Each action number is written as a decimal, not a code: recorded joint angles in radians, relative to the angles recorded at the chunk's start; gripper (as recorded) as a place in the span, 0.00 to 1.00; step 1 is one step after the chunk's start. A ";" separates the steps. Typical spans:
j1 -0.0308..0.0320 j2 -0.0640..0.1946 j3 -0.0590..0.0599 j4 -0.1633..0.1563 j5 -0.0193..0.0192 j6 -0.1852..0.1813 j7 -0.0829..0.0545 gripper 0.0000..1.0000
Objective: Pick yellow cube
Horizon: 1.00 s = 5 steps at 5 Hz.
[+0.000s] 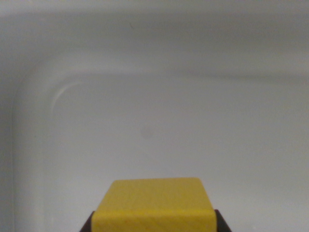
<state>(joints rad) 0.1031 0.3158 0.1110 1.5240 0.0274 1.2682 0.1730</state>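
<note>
Yellow cube (154,205) sits at the 6 o'clock edge of the wrist view, lodged between the two dark fingertips (89,224) of the gripper (153,223), one at its 8 o'clock corner and one at its 4 o'clock corner. Its surfaces are plain, bright yellow, with faint wood grain on the near face. Both fingertips press against the cube's sides, jaws closed onto it. Behind, toward 12 o'clock, lies a white tray (34,92) with a rounded corner at 10 o'clock.
</note>
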 joint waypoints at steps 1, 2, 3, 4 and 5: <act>-0.0005 -0.014 0.001 0.032 0.0010 0.046 0.001 1.00; -0.0005 -0.014 0.001 0.032 0.0010 0.046 0.001 1.00; -0.0010 -0.027 0.001 0.063 0.0019 0.090 0.003 1.00; -0.0010 -0.027 0.001 0.063 0.0019 0.090 0.003 1.00; -0.0014 -0.040 0.002 0.092 0.0027 0.131 0.004 1.00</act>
<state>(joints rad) 0.1017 0.2761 0.1130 1.6155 0.0301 1.3992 0.1767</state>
